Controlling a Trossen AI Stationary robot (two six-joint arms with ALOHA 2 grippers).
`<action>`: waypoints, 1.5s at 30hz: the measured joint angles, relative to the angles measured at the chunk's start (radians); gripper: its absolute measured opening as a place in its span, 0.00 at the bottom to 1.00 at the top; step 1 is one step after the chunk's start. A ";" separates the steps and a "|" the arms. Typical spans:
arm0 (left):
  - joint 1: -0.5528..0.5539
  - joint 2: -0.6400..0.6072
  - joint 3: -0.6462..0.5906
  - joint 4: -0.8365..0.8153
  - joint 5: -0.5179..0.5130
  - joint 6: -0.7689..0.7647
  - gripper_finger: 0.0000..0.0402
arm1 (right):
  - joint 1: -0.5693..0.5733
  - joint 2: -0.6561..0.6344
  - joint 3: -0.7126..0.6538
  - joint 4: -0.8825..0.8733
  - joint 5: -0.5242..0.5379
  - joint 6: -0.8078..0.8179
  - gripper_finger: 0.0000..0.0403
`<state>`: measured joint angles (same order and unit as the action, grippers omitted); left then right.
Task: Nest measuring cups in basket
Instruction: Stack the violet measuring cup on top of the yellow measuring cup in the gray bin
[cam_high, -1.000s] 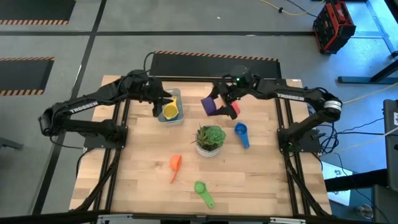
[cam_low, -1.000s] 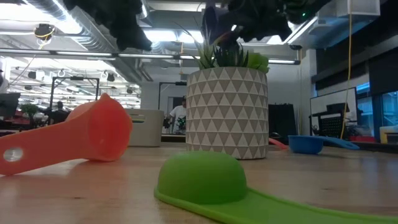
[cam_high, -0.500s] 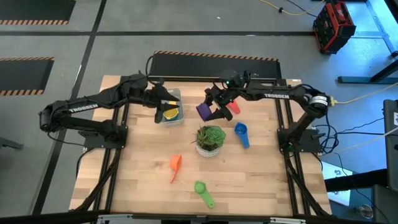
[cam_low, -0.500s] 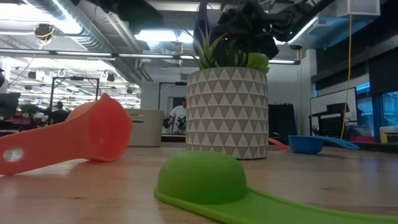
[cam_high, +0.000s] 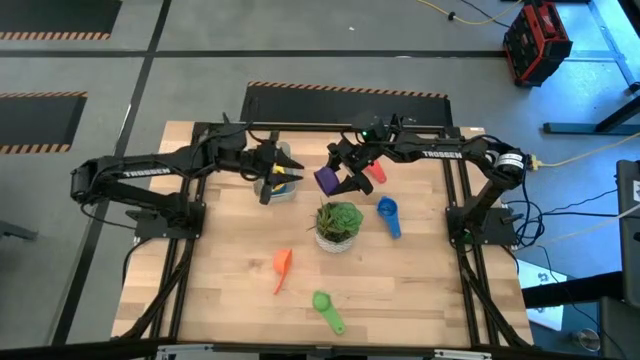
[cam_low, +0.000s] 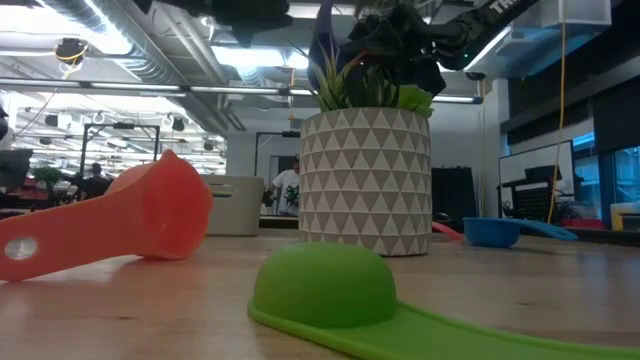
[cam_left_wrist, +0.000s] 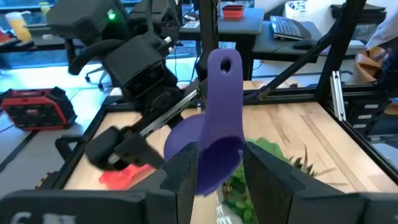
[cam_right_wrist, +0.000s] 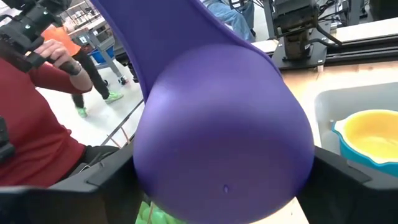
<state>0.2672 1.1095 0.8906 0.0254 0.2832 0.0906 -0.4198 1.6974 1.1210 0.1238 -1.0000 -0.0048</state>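
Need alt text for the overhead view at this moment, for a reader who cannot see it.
From above, the right gripper holds a purple cup over the table's far side, between the basket and a potted plant. The left gripper sits over the basket. Red, blue, orange and green cups lie on the table.

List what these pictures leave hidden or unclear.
- Basket: in the high view the left gripper covers much of it, so only a yellow cup and a light blue rim show inside.
- Red cup: partly behind the right arm from above.
- Right gripper: in its wrist view the purple cup fills the picture and hides the fingertips.
- Blue cup: small and far in the low view.
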 joint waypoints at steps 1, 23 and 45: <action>-0.003 0.012 0.000 0.023 0.000 0.000 0.30 | 0.000 0.000 0.000 0.000 0.000 0.000 0.83; 0.002 0.129 0.000 0.251 0.078 -0.001 0.30 | 0.018 0.000 0.000 -0.001 -0.025 0.000 0.83; -0.070 0.148 0.000 0.264 0.109 -0.002 0.30 | 0.081 0.000 0.000 0.000 0.011 -0.003 0.83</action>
<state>0.1972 1.2576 0.8902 0.2891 0.3923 0.0884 -0.3386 1.6974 1.1213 0.1238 -0.9890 -0.0082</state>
